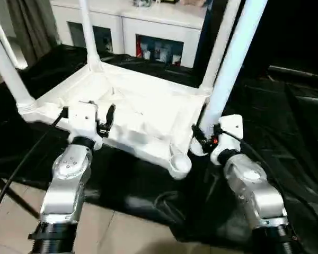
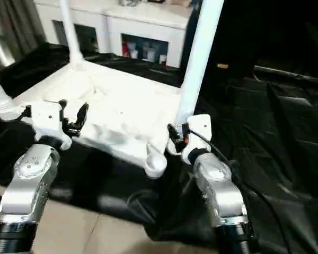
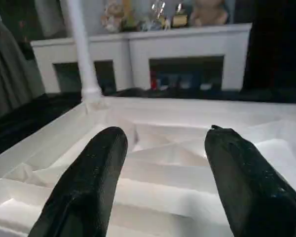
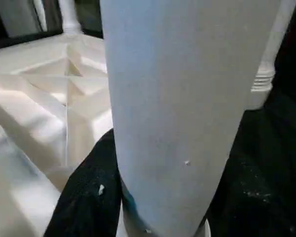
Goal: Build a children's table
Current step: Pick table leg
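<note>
Lying upside down on a black sheet (image 1: 286, 121), the table top (image 1: 143, 114) shows its ribbed underside, a shallow tray of white ribs with nothing loose in its compartments. Three legs stand in corner sockets: one at the far left corner (image 1: 87, 32), one at the far right corner (image 1: 220, 47), and one at the near left corner (image 1: 5, 63). The fourth socket (image 1: 180, 165), at the near right corner, is a round cup and holds no leg.

The fourth leg (image 1: 230, 63) is in the right tool (image 1: 204, 138), which is clenched around its lower end; the right wrist view has the tube rising between the black fingers (image 4: 89, 197). This leg stands nearly upright, leaning a little to the right at its top, just beside the top's right edge and behind the vacant socket. Whether its foot touches the sheet I cannot tell.

The left tool (image 1: 85, 117) hangs at the top's near edge, its two black fingers (image 3: 89, 182) spread apart and grasping nothing, pointing over the ribs toward the far left leg.

Behind the sheet stands a white cabinet (image 1: 148, 29) with glass doors; small coloured items sit inside its compartments, too blurred to name. Toys and trinkets line its upper shelf (image 3: 153, 15). A grey curtain (image 1: 32, 24) hangs at far left, and pale floor (image 1: 122, 233) shows below the sheet.
</note>
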Motion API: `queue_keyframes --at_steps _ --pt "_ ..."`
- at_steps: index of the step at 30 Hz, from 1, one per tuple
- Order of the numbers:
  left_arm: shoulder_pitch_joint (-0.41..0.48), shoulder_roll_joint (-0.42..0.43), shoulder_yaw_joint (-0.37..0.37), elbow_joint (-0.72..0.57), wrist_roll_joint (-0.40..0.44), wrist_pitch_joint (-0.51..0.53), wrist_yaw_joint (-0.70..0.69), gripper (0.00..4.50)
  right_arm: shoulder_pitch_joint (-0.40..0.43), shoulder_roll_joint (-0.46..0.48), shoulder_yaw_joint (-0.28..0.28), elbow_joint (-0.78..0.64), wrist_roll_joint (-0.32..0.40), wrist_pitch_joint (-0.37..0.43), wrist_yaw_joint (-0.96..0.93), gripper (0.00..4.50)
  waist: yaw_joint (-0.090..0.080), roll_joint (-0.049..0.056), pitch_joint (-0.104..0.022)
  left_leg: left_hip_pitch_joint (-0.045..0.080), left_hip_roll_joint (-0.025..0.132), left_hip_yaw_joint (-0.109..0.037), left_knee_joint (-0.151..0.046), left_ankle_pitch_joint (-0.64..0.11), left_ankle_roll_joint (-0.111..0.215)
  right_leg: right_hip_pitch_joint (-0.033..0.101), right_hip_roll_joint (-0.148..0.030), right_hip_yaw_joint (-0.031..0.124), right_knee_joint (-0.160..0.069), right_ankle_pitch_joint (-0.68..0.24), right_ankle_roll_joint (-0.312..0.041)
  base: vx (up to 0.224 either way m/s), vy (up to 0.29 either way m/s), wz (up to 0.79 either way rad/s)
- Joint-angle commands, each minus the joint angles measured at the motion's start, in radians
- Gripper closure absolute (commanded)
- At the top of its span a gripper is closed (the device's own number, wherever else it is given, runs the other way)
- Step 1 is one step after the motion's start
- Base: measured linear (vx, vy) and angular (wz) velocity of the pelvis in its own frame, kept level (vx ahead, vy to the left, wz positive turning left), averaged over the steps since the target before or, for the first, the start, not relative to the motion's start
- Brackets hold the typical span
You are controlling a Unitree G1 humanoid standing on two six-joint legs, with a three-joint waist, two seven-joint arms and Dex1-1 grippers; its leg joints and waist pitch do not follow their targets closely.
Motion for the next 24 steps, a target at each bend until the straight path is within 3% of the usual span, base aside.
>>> queue_keyframes --at_steps 1,2,3,4,5,6,7,8,9,10,11,12,13,14,15,16,17,18,19,20,21,24 --pt "-0.009 0.001 -0.015 -0.027 0.005 0.010 -0.011 1.49 0.008 -0.012 -0.008 -0.015 -0.003 -0.028 0.003 2.62 0.037 0.008 -0.066 -0.072 -0.060 0.006 -0.007 -0.185 0.111 0.135 -0.075 0.113 -0.085 -0.244 -0.334 0.107 -0.013 -0.32" --pt "-0.008 0.002 -0.017 -0.031 0.004 0.016 -0.011 1.49 0.011 -0.013 -0.007 -0.019 -0.006 -0.021 -0.001 2.62 0.044 0.002 -0.069 -0.093 -0.061 -0.007 0.021 -0.138 0.127 0.153 -0.089 0.141 -0.091 -0.240 -0.369 0.118 0.021 0.00" --pt "-0.009 0.003 -0.017 -0.033 0.004 0.020 -0.011 1.49 0.011 -0.013 -0.008 -0.019 -0.008 -0.015 -0.004 2.62 0.068 0.010 -0.073 -0.138 -0.054 -0.036 0.070 -0.060 0.134 0.193 -0.119 0.173 -0.096 -0.195 -0.427 0.143 0.033 0.14" --pt "-0.007 -0.002 -0.014 -0.036 -0.004 0.016 -0.011 1.49 0.014 -0.012 -0.011 -0.020 -0.005 -0.015 -0.003 2.62 0.077 0.026 -0.069 -0.146 -0.033 -0.050 0.079 -0.028 0.124 0.186 -0.133 0.175 -0.099 -0.156 -0.440 0.143 0.033 0.14" --pt "-0.006 -0.004 -0.014 -0.040 -0.005 0.016 -0.010 1.49 0.016 -0.011 -0.012 -0.022 -0.001 -0.022 0.002 2.62 0.067 0.043 -0.064 -0.157 -0.001 -0.056 0.029 0.099 0.093 0.152 -0.074 0.114 -0.057 -0.021 -0.378 0.117 0.067 0.06" --pt "-0.006 -0.004 -0.014 -0.042 -0.004 0.017 -0.009 1.49 0.018 -0.011 -0.013 -0.023 0.001 -0.028 0.007 2.62 0.021 0.058 -0.070 -0.083 0.022 -0.094 -0.016 0.301 0.138 0.055 0.015 0.035 0.024 0.092 -0.226 0.107 0.025 -0.07" --pt "0.001 0.002 -0.022 -0.048 0.005 0.035 -0.011 1.49 0.021 -0.009 -0.016 -0.029 0.006 -0.031 0.016 2.62 -0.001 0.063 -0.077 0.033 0.083 -0.158 0.012 0.479 0.261 -0.083 -0.016 0.032 0.064 0.031 -0.120 0.107 0.025 -0.07" --pt "0.006 0.005 -0.025 -0.050 0.003 0.031 -0.019 1.49 0.020 -0.009 -0.015 -0.029 0.006 -0.031 0.017 2.62 -0.006 0.040 -0.099 0.062 0.105 -0.176 0.038 0.621 0.326 -0.105 -0.047 0.049 0.068 0.071 -0.080 0.133 -0.014 0.03" --pt "0.022 0.014 -0.035 -0.060 -0.004 0.014 -0.046 1.49 0.018 -0.009 -0.014 -0.028 0.006 -0.032 0.021 2.62 0.019 -0.005 -0.093 -0.047 -0.019 -0.103 0.102 0.890 0.294 -0.052 -0.078 0.116 0.044 0.450 -0.078 0.088 0.013 0.09" --pt "0.029 0.018 -0.038 -0.064 -0.011 0.013 -0.062 1.49 0.017 -0.010 -0.012 -0.026 0.005 -0.033 0.023 2.62 0.030 -0.023 -0.101 -0.087 -0.064 -0.087 0.103 0.910 0.270 -0.004 -0.045 0.129 0.065 0.626 -0.082 0.088 0.013 0.09" --pt "0.040 0.027 -0.046 -0.072 -0.023 0.010 -0.091 1.49 0.016 -0.012 -0.008 -0.024 0.003 -0.035 0.026 2.62 0.046 -0.026 -0.105 -0.107 -0.089 -0.066 0.101 0.813 0.228 0.019 -0.024 0.145 0.078 0.853 -0.127 0.000 0.000 0.00" --pt "0.044 0.057 -0.069 -0.070 -0.029 0.020 -0.149 1.49 0.014 -0.016 -0.004 -0.022 0.001 -0.039 0.028 2.62 0.049 -0.013 -0.100 -0.128 -0.081 -0.061 0.084 0.684 0.196 0.029 -0.009 0.150 0.077 0.912 -0.161 0.020 -0.034 0.24" --pt "0.044 0.057 -0.069 -0.070 -0.029 0.020 -0.149 1.49 0.014 -0.016 -0.004 -0.022 0.001 -0.039 0.028 2.62 0.049 -0.006 -0.096 -0.128 -0.075 -0.061 0.076 0.630 0.173 0.028 -0.002 0.148 0.072 0.875 -0.166 0.008 -0.079 0.33" --pt "0.040 0.071 -0.083 -0.062 -0.045 0.017 -0.196 1.49 0.015 -0.017 -0.004 -0.023 0.001 -0.040 0.029 2.62 0.047 -0.003 -0.093 -0.122 -0.068 -0.057 0.070 0.577 0.152 0.022 -0.001 0.145 0.063 0.818 -0.168 -0.010 -0.071 0.17" --pt "0.032 0.092 -0.105 -0.051 -0.065 0.014 -0.262 1.49 0.017 -0.018 -0.008 -0.025 -0.001 -0.041 0.032 2.62 0.041 0.005 -0.083 -0.115 -0.050 -0.061 0.050 0.442 0.098 0.019 -0.006 0.142 0.045 0.610 -0.176 -0.034 -0.083 0.10" --pt "0.030 0.096 -0.109 -0.049 -0.068 0.014 -0.274 1.49 0.017 -0.018 -0.009 -0.025 -0.001 -0.041 0.033 2.62 0.038 0.008 -0.078 -0.120 -0.046 -0.064 0.042 0.393 0.081 0.021 -0.010 0.142 0.038 0.535 -0.173 -0.082 -0.076 0.03" --pt "0.025 0.107 -0.120 -0.044 -0.072 0.012 -0.304 1.49 0.017 -0.019 -0.011 -0.025 -0.002 -0.040 0.035 2.62 0.037 0.007 -0.064 -0.119 -0.034 -0.062 0.026 0.229 0.048 0.013 -0.018 0.138 0.015 0.332 -0.162 -0.082 -0.076 0.03" --pt "-0.008 0.159 -0.179 -0.003 -0.070 0.005 -0.432 1.49 0.013 -0.039 -0.013 -0.026 -0.002 -0.037 0.053 2.62 0.037 0.011 -0.058 -0.116 -0.028 -0.062 0.017 0.136 0.032 0.013 -0.025 0.139 0.006 0.217 -0.157 -0.110 -0.058 0.05" --pt "-0.011 0.162 -0.182 0.000 -0.070 0.005 -0.440 1.49 0.013 -0.041 -0.013 -0.026 -0.002 -0.036 0.055 2.62 0.041 0.012 -0.050 -0.107 -0.025 -0.062 0.004 0.004 0.013 0.011 -0.030 0.143 -0.008 0.037 -0.134 0.000 0.000 0.00" --pt "-0.022 0.177 -0.199 0.016 -0.070 0.004 -0.481 1.22 0.012 -0.049 -0.014 -0.026 -0.001 -0.035 0.062 2.62 0.041 0.011 -0.049 -0.105 -0.022 -0.061 0.000 -0.034 0.009 0.012 -0.032 0.145 -0.011 -0.019 -0.128 -0.107 -0.036 0.06" --pt "-0.054 0.202 -0.226 0.054 -0.068 -0.020 -0.558 1.22 0.004 -0.065 -0.022 -0.022 0.006 -0.036 0.075 2.62 0.043 0.012 -0.046 -0.101 -0.019 -0.058 -0.008 -0.072 0.010 0.007 -0.036 0.145 -0.025 -0.113 -0.112 -0.105 -0.026 0.06" --pt "-0.146 0.242 -0.275 0.155 -0.051 -0.062 -0.690 0.97 -0.017 -0.106 -0.040 -0.009 0.016 -0.036 0.109 2.62 0.044 0.014 -0.046 -0.110 -0.018 -0.054 -0.014 -0.075 0.011 0.010 -0.039 0.149 -0.033 -0.172 -0.097 -0.110 -0.027 0.03"
